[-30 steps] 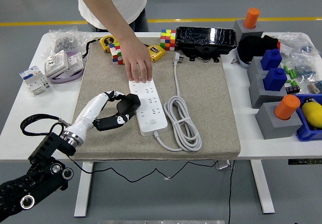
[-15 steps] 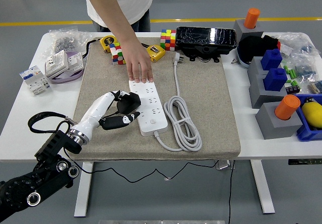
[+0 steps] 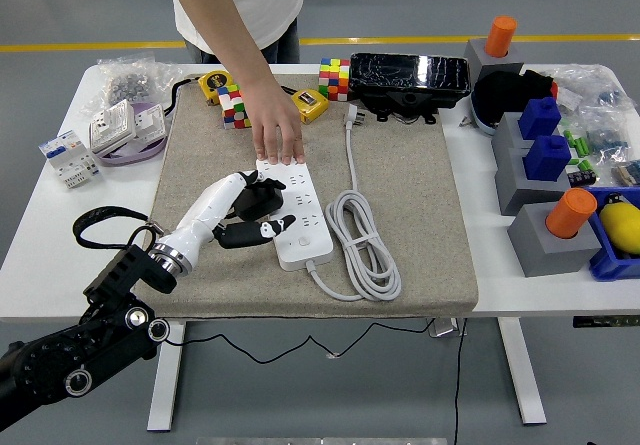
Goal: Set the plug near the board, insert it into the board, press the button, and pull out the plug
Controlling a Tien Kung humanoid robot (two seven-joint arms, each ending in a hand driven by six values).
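A grey workshop floor with a yellow line runs behind a white worktop [image 3: 60,275], whose middle is covered by a beige mat [image 3: 420,205].

In the head view, the white power strip [image 3: 297,215] lies lengthwise on the mat, its coiled cable [image 3: 362,240] just to its right. That cable's own plug [image 3: 352,117] rests loose at the mat's far edge, near a black box [image 3: 410,77]. A person at the far side presses a hand [image 3: 277,130] on the strip's far end, holding it steady.

The robot's left hand [image 3: 245,210] reaches in from the lower left and sits over the strip's left side. Its fingers [image 3: 275,229] stand well apart around a dark object that appears to be the plug to be inserted [image 3: 262,200]; whether its pins are already seated in a socket is hidden by the hand. One fingertip points rightward across the strip, whose button sits at the near end. The right arm is out of sight.

As a judgement: the plug has been brought to the board and insertion is under way or just finished. Pressing the button and pulling the plug out are not yet done.

Colour cubes [image 3: 333,78] and blue blocks [image 3: 545,155] stand well apart.
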